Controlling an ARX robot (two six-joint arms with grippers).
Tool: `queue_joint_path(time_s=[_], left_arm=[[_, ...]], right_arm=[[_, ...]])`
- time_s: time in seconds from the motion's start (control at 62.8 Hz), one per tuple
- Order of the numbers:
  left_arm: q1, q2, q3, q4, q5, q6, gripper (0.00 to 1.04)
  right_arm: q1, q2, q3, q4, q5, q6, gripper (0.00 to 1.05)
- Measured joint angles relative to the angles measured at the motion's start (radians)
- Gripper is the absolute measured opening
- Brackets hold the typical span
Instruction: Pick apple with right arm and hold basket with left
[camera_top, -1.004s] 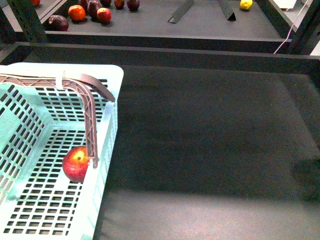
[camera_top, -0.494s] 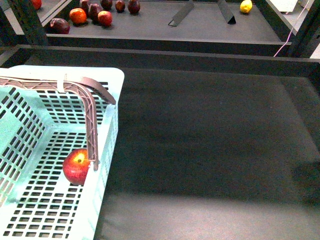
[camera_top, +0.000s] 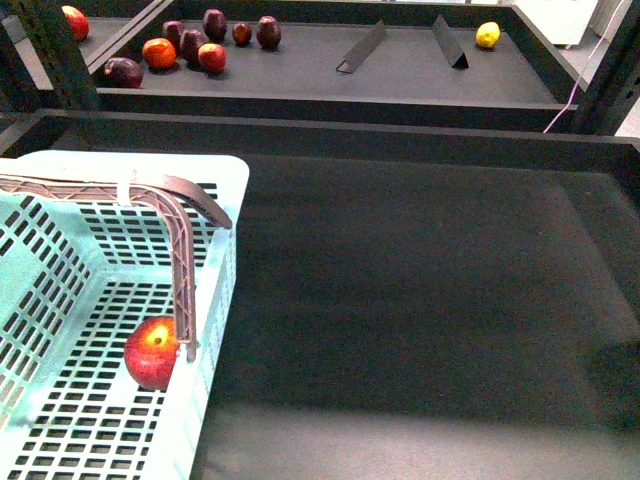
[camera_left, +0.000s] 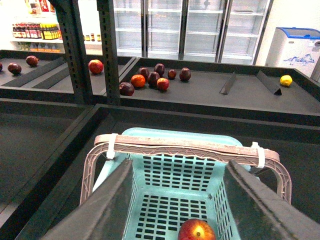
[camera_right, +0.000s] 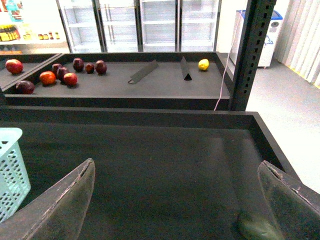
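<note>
A: Where's the apple (camera_top: 152, 352) now?

B: On the floor of the basket (camera_top: 222, 160), near right side, touching the foot of the brown handle (camera_top: 180, 262). The basket sits at the near left of the dark worktop (camera_top: 420, 300).

A: Anything changed over the last second?

B: The front view has tipped: the far shelf with the small fruits (camera_top: 190, 45) and the lemon (camera_top: 487, 35) shows more fully. Apple and basket kept their relation (so, I judge, the pick is not yet done).

A: And the tools?

B: Right tool (camera_right: 175, 200) is spread wide over bare worktop, holding nothing. Left tool (camera_left: 180, 200) hangs wide open above the basket, fingers (camera_left: 107, 205) either side of the handle, gripping nothing. Holding the basket looks not yet done.
</note>
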Motion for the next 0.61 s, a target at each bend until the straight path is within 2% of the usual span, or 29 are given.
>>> queue_joint_path(time_s=[0.191,0.605], left_arm=[[0.0,0.0,0.0,0.0,0.0,0.0,0.99],[0.0,0.0,0.0,0.0,0.0,0.002,0.98]], right_arm=[[0.0,0.0,0.0,0.0,0.0,0.0,0.96],[0.0,0.0,0.0,0.0,0.0,0.0,0.96]])
